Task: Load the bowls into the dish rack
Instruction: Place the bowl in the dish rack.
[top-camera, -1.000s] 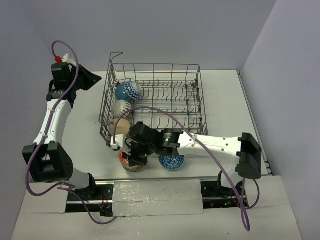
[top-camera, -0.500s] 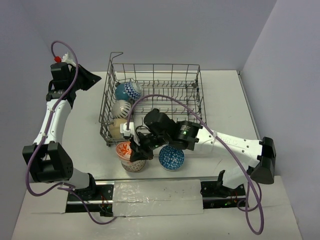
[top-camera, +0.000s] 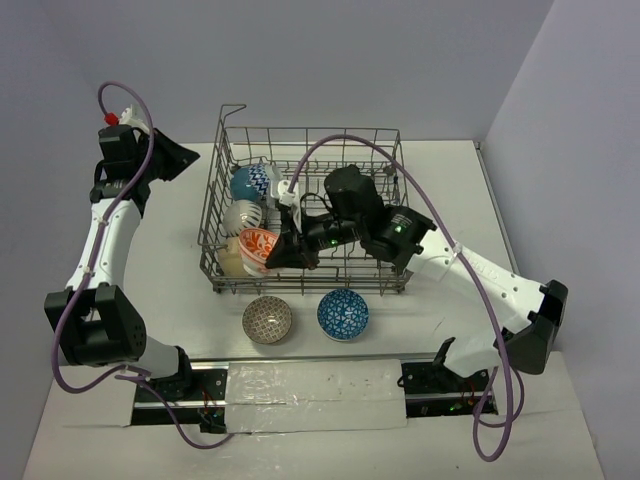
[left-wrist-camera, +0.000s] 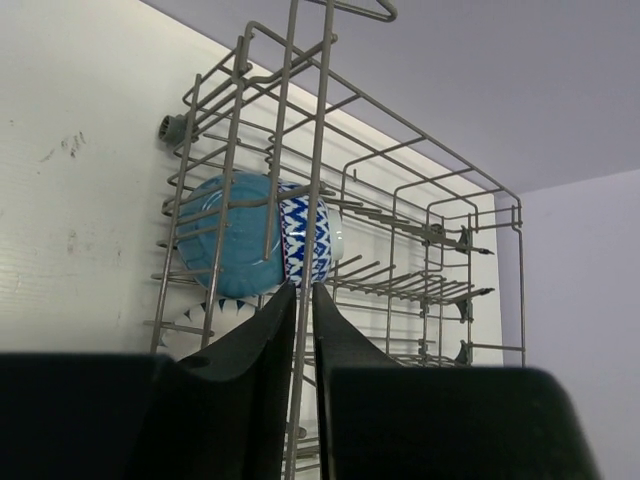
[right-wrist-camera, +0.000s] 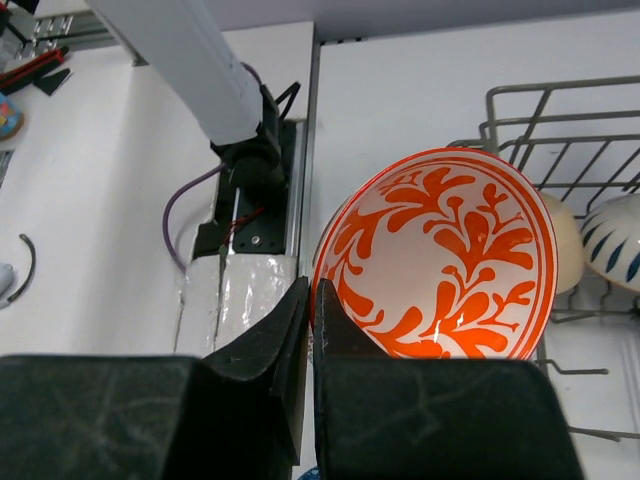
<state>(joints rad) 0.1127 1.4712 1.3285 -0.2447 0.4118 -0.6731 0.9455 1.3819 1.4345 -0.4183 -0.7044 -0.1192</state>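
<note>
A grey wire dish rack (top-camera: 350, 185) sits toward the far side of a white counter (top-camera: 450, 190). The right hand (right-wrist-camera: 312, 295) pinches the rim of an orange-and-white bowl (top-camera: 257, 243), holding it on edge at the rack's near left corner, just beside a cream bowl (top-camera: 232, 262). Farther back in that row stand a white bowl (top-camera: 243, 216) and a blue zigzag bowl (top-camera: 256, 183). A brown-patterned bowl (top-camera: 267, 319) and a blue patterned bowl (top-camera: 343, 314) lie on the counter just in front of the rack. The left hand (left-wrist-camera: 303, 295), almost closed and empty, hovers left of the rack's far left corner.

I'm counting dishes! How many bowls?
6. In the rack: blue zigzag bowl, white bowl, cream bowl. Orange bowl held at the rack. Brown bowl and blue bowl on the table. Others may hide.
</note>
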